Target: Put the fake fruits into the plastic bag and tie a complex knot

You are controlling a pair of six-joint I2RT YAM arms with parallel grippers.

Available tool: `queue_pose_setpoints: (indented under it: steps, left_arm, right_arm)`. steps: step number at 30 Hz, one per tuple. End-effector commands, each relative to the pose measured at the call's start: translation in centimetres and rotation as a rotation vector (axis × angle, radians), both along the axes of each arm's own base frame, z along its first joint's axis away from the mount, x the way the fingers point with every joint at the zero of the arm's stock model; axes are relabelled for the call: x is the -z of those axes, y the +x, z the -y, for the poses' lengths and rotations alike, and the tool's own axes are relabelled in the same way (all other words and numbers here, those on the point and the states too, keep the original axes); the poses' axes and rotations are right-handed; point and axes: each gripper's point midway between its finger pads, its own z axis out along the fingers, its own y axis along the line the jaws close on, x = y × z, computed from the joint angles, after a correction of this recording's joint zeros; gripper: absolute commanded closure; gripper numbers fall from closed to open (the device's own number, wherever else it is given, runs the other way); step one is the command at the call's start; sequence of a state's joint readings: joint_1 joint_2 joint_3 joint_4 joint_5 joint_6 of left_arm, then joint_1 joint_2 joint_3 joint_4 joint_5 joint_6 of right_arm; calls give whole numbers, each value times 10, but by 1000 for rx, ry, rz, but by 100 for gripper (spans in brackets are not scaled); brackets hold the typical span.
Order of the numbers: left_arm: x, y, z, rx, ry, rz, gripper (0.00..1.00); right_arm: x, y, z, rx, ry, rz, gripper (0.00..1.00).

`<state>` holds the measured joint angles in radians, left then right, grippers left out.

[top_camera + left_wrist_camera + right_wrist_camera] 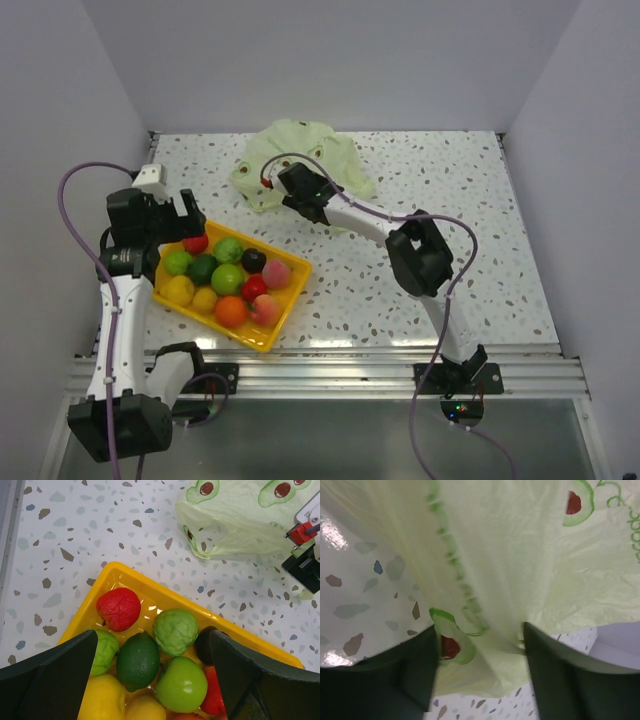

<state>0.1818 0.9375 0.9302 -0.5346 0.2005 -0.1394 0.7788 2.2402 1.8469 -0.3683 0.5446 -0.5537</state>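
While the speckled table [480,220] carries everything, the avocado-print plastic bag [300,150] lies crumpled and untied at its far side. Nearer left, the yellow tray [262,338] holds the fake fruits [228,280]. The right gripper [477,675] straddles a fold of the bag, jaws apart, not pinching. The left gripper [152,675] hangs wide above the tray's fruits. Opening the bag seems the step in hand. Next, the right must close on the film and lift the mouth.
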Motion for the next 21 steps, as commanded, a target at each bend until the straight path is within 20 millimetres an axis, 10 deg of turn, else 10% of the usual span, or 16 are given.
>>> queue_pose_setpoints:
  steps: [1, 5, 21]
  left_arm:
    - [-15, 5, 1, -5, -1, 78, 0]
    - [-21, 4, 6, 13, -24, 107, 0]
    - [-102, -14, 72, 364, -148, 390, 0]
  right_arm:
    - [-20, 14, -1, 30, 3, 65, 43]
    - [-35, 14, 2, 44, 56, 20, 100]
    - [-175, -56, 30, -14, 907, -553, 100]
